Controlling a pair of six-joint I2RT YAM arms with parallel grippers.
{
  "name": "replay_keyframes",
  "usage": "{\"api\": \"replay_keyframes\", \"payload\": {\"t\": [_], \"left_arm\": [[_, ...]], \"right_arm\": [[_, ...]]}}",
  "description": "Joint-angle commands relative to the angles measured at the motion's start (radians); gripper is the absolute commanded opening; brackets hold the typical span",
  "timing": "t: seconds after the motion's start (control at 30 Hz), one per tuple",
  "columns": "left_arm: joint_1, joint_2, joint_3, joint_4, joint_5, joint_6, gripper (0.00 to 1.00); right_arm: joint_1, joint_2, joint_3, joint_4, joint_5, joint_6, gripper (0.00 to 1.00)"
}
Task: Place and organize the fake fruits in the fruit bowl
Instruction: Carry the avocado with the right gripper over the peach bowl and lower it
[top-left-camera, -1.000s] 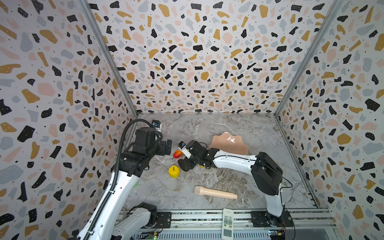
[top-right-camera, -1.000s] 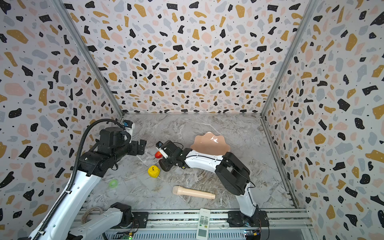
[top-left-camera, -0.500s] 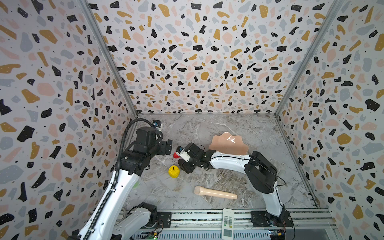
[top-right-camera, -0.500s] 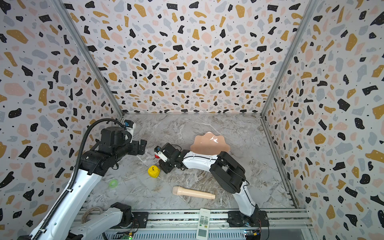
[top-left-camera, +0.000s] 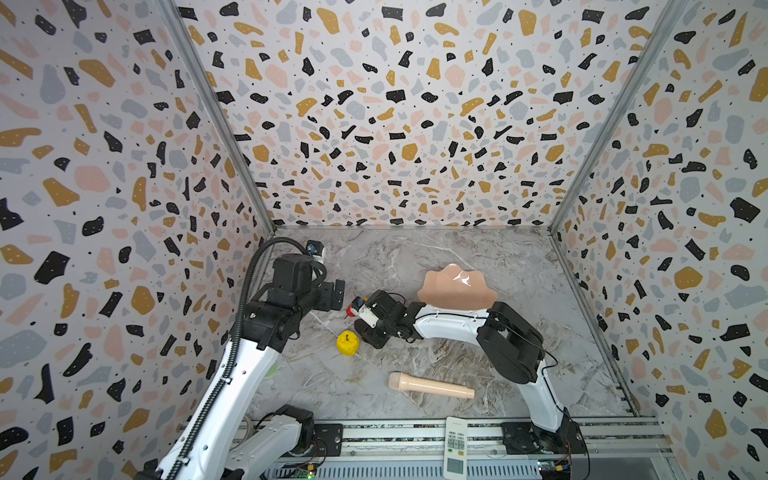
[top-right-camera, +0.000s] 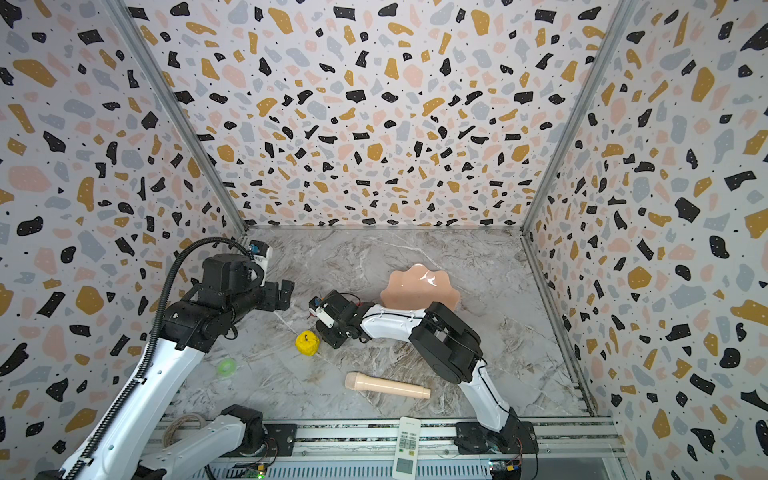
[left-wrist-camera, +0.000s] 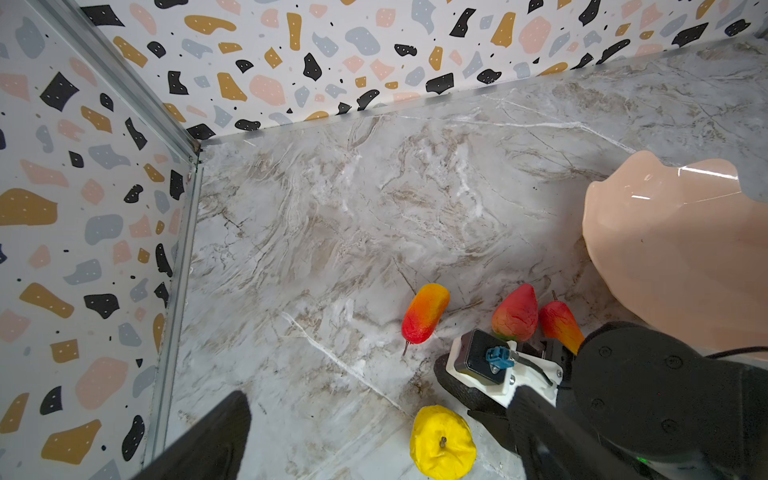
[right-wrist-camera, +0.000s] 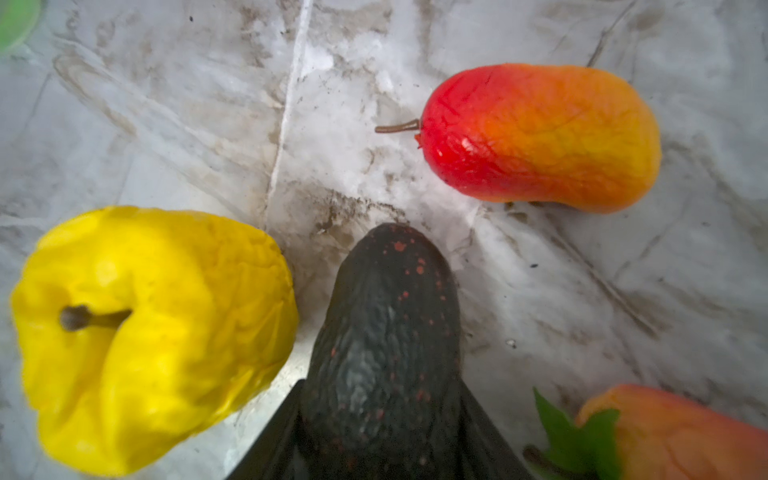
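Avocado (right-wrist-camera: 386, 332) lies on the tabletop (top-left-camera: 519, 266), its long axis in line with the reach of the right gripper (right-wrist-camera: 378, 399) and its narrow end pointing away from the wrist. The fingers (right-wrist-camera: 274, 440) press both its flanks, grasping it. Yellow fruit (right-wrist-camera: 153, 332) sits just beside it, a mango (right-wrist-camera: 540, 137) lies crosswise beyond its tip, and a strawberry (right-wrist-camera: 673, 436) is near. Bowl (top-left-camera: 457, 286) stands behind the right forearm (every fruit seen lies outside it). Left gripper (top-left-camera: 336, 294) hovers released, empty. Remote (top-left-camera: 455, 446) markings: too small to read.
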Motion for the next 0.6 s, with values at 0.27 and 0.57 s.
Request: {"api": "replay_keyframes", "payload": {"t": [0.27, 0.57], "left_arm": [[-0.002, 0.004, -0.016, 0.059, 0.026, 0.009, 1.00], [-0.001, 0.029, -0.009, 0.081, 0.039, 0.012, 0.99]], "right_arm": [[-0.056, -0.334, -0.069, -0.063, 0.077, -0.065, 0.18], [-0.368, -0.551, -0.294, -0.031, 0.151, -0.094, 0.17]]}}
